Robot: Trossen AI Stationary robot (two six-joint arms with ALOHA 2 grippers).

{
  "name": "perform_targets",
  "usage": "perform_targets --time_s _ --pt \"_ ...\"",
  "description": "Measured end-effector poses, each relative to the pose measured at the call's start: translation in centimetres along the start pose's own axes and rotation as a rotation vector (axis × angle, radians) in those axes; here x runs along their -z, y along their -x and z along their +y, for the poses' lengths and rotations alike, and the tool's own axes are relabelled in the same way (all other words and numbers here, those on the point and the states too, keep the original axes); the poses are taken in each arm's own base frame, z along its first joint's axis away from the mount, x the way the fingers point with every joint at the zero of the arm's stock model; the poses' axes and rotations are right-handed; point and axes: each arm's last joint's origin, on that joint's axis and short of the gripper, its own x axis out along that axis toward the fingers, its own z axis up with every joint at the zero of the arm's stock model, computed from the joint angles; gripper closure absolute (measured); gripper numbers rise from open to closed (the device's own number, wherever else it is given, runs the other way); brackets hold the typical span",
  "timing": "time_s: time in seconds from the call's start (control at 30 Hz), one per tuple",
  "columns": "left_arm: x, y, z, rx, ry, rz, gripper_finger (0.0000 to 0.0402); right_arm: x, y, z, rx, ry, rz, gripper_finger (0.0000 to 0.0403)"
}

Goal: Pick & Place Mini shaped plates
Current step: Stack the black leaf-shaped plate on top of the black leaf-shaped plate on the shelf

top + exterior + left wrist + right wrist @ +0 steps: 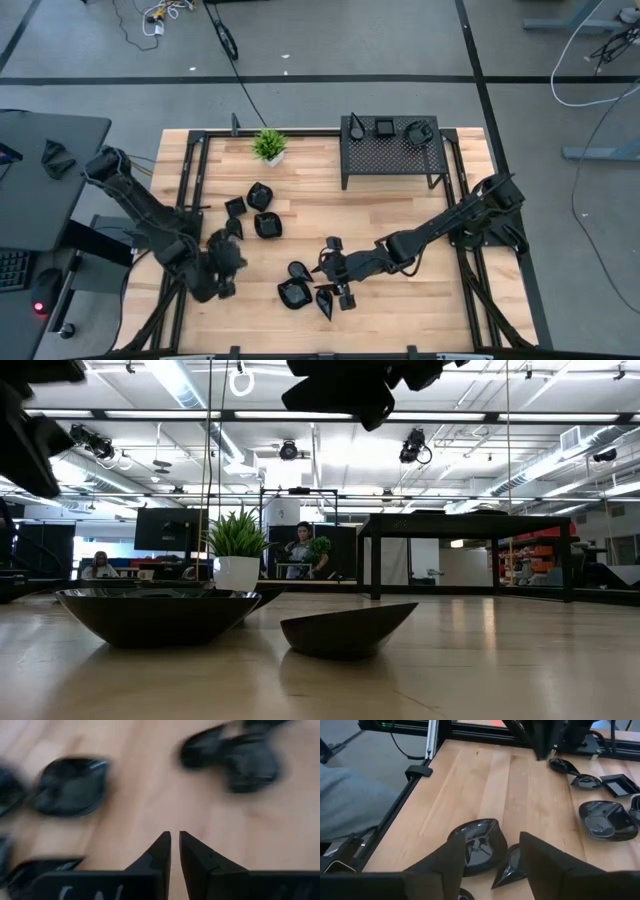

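Note:
The mini shaped plates are small glossy black dishes. Several lie in a loose group (258, 210) left of the table's middle. Three more (300, 288) rest on their bases near the front. Three sit on top of the black rack (390, 150). My right gripper (335, 283) hangs open above the front group. In the right wrist view its fingers stand apart over a rounded plate (475, 845) and a teardrop plate (509, 866), touching neither. My left gripper (225, 275) hovers at the front left, its fingers (175, 836) nearly together with nothing between them.
A small green potted plant (268, 146) stands at the far edge, left of the rack. A black frame rail (427, 750) runs along the table's sides. Bare wood lies right of the front plates (420, 300). People show in the room beyond the table (300, 545).

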Motion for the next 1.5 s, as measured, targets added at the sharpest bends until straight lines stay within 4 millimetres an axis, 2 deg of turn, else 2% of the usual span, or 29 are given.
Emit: perform_targets --time_s 0.07,0.23,0.37,0.47,0.67,0.93,1.13,1.3,1.5 --pt "0.0 -0.3 0.7 -0.056 0.004 0.033 0.0348 0.0 0.0 -0.1 0.003 -0.002 -0.002 0.0218" --pt "-0.9 -2.0 1.7 -0.14 -0.169 0.082 0.0295 -0.1 -0.1 -0.7 0.015 -0.01 -0.006 0.0228" --pt "-2.0 -4.4 2.0 -0.178 -0.307 0.099 0.0247 -0.1 -0.2 -1.0 0.022 -0.023 -0.006 0.0235" --pt "-2.6 -6.4 2.2 -0.188 -0.399 0.122 0.0235 -0.1 -0.2 -1.0 0.023 -0.042 -0.006 0.024" --pt "-3.0 -9.4 3.3 -0.256 -0.426 0.177 0.0267 0.3 0.2 -0.8 0.022 -0.069 0.059 0.0248" --pt "-2.7 -11.2 4.0 -0.281 -0.442 0.245 0.0343 0.8 0.5 -0.8 0.03 -0.091 0.117 0.0258" --pt "-2.6 -11.6 4.1 -0.277 -0.453 0.264 0.0381 0.8 0.5 -0.8 0.031 -0.091 0.121 0.0265" --pt "-2.9 -11.5 3.6 -0.263 -0.457 0.241 0.0397 0.9 0.5 -0.8 0.032 -0.106 0.13 0.027" --pt "-5.1 -10.7 1.5 -0.204 -0.504 0.18 0.0392 0.8 1.7 -1.0 0.04 -0.094 0.186 0.0271"
